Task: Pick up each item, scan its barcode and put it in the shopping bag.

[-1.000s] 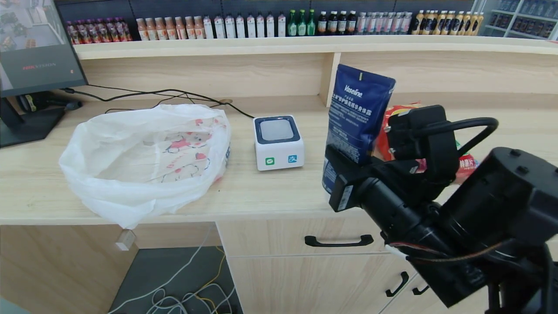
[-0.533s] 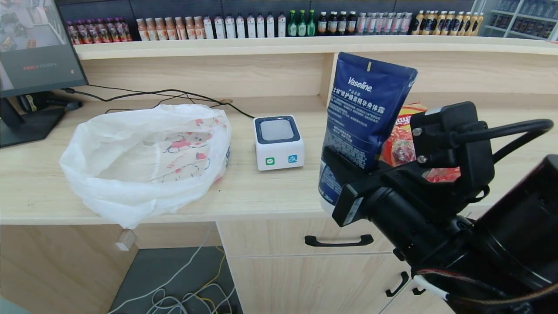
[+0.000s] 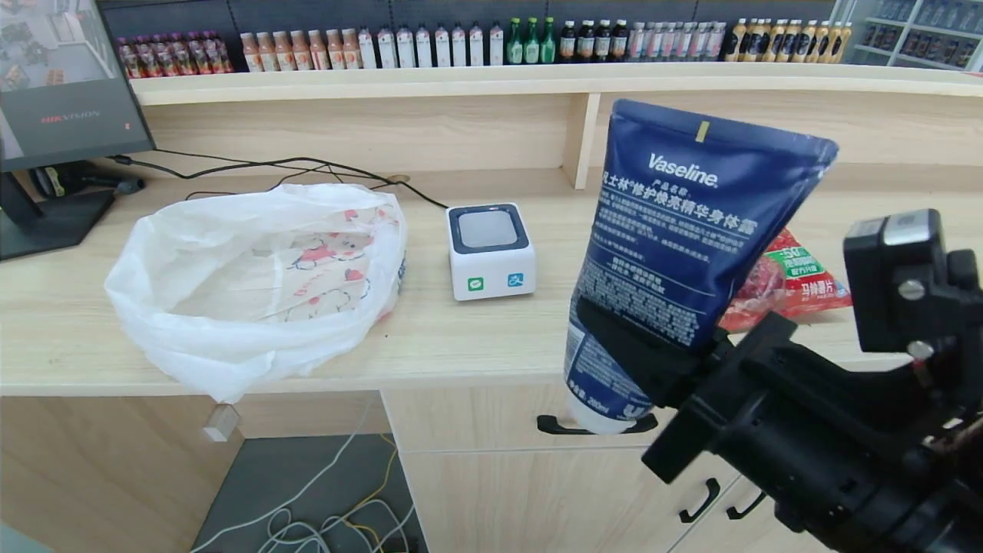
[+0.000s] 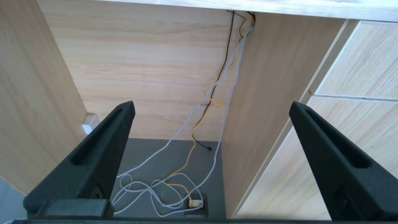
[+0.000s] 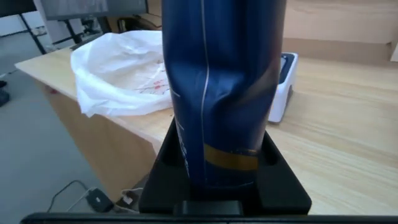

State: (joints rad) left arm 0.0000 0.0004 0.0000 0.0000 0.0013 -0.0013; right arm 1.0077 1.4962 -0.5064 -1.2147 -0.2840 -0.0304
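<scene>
You have the dark blue squeeze tube with a white cap [image 3: 676,253] clamped in the right gripper [image 3: 641,357]. Its black fingers [image 5: 163,163] are pressed tight on the tube's lower part, just above the cap, which points down. The tube's back face shows a white logo line near the crimped top, a small gold mark above it, and rows of fine white print below, too small to make out.

The tube hangs tilted in the air to the right of the white cube scanner [image 3: 491,250], nearer the robot and apart from it. The scanner's front carries one green and one blue square icon. Left of the scanner lies the open white plastic shopping bag with a red cartoon print [image 3: 253,284]. Right of the scanner, behind the tube, a red snack packet with a green label patch [image 3: 783,280] lies on the pale wooden counter [image 3: 461,338].

The left gripper [image 4: 211,162] sits lower than the scanner, under the counter, its fingers spread wide with nothing between them, above loose cables [image 4: 180,180].
</scene>
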